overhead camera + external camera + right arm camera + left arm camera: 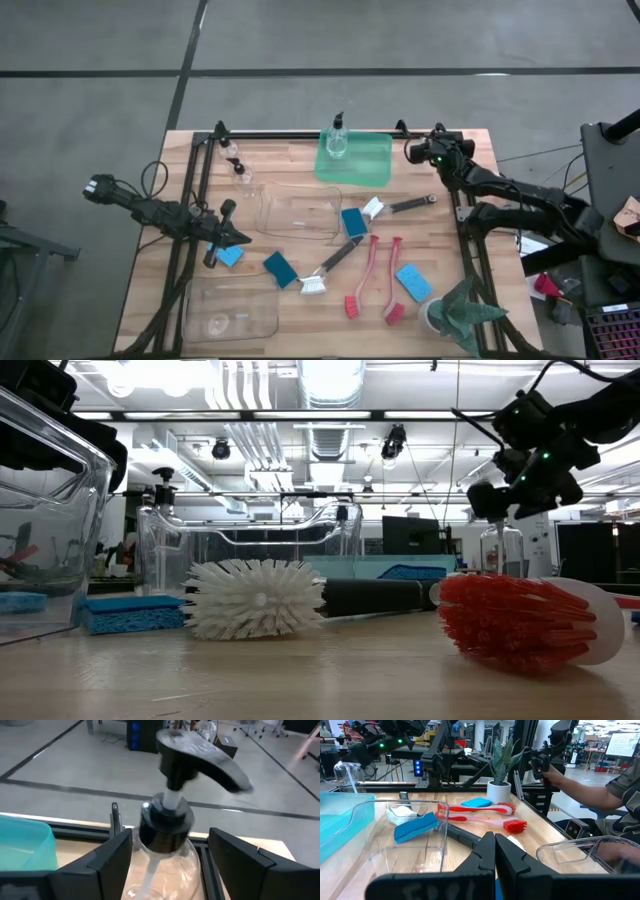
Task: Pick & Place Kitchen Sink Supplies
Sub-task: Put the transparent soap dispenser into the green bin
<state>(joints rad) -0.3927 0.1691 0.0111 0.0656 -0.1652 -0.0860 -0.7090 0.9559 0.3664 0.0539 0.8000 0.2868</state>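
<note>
A clear pump bottle with a black top point(165, 822) stands by the table's far edge, right of the green tray point(372, 165). My right gripper point(170, 842) is open with one finger on each side of the bottle's shoulder, and I see no touch. In the high view this gripper point(412, 152) covers the bottle. Another pump bottle point(337, 140) stands in the tray, and two more point(236, 162) stand at the far left. Blue sponges point(353, 222), red brushes point(375, 285) and black brushes point(330, 265) lie mid-table. My left gripper point(235, 236) waits shut at the left, near a sponge point(230, 256).
One clear bin point(295, 210) stands mid-table and another point(230, 312) at the near left. A potted plant point(462, 315) is at the near right corner. A black frame rail point(300, 133) runs along the far edge. A person's arm point(590, 785) shows beyond the table's right side.
</note>
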